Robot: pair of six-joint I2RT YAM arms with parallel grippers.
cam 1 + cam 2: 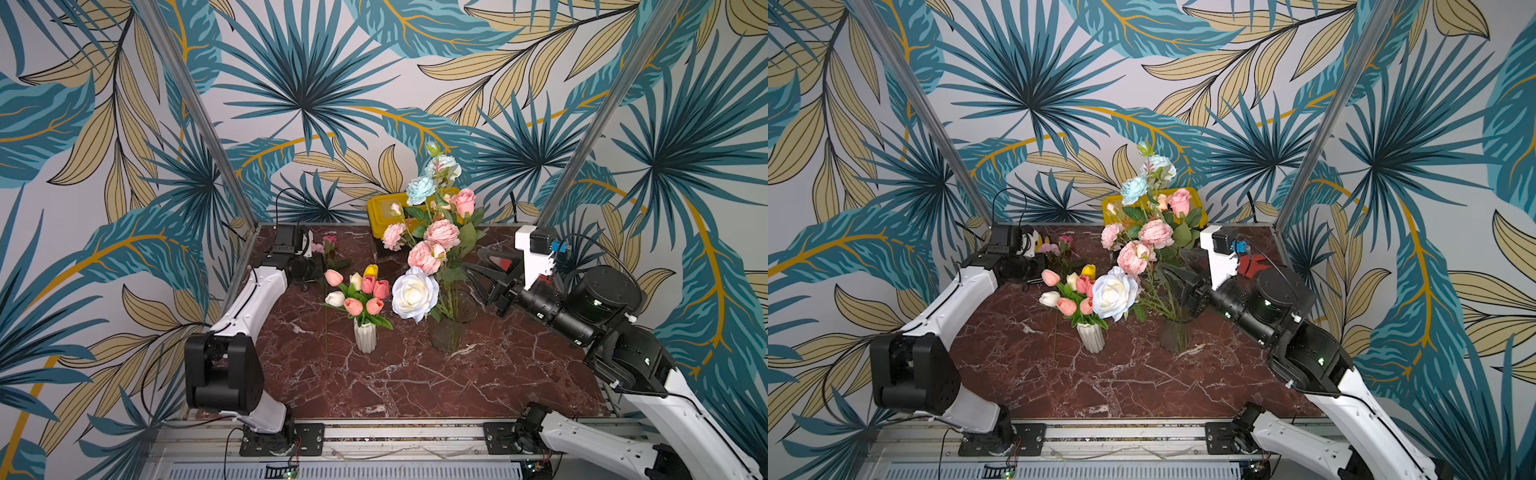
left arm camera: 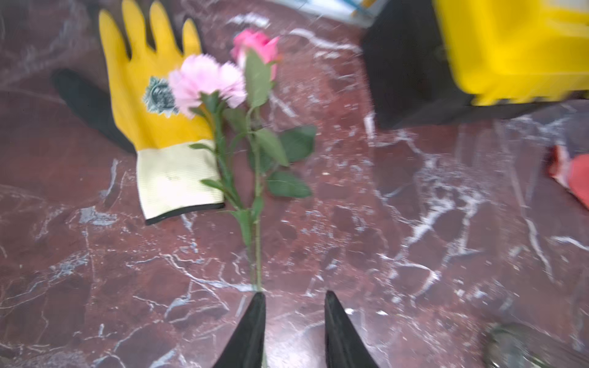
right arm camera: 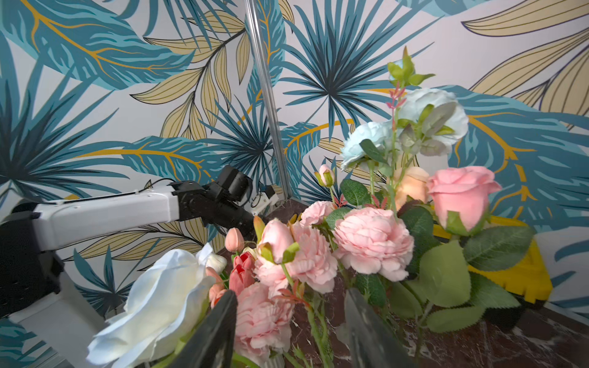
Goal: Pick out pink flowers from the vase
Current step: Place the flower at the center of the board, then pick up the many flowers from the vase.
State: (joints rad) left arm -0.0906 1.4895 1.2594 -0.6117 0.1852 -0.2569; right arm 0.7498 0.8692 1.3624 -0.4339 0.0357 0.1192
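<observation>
Although the left gripper (image 2: 294,294) stands partly spread, it clamps nothing: the stem of a hot-pink rose (image 2: 258,43) meets one fingertip only. That rose and a pale pink carnation (image 2: 207,79) lie on the marble table (image 2: 414,255), the carnation overlapping a yellow glove (image 2: 143,95). Right gripper (image 3: 290,293): jaws apart, empty, green stems showing between them below the pink peonies (image 3: 373,239) in the glass vase (image 1: 455,328).

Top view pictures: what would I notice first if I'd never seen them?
Probably the big white rose, leaning out of the clear glass vase mid-table, with pink peonies piled above it. Next, the small white ribbed vase of tulips just beside it, and the leafy blue-and-gold wallpaper all around.
</observation>
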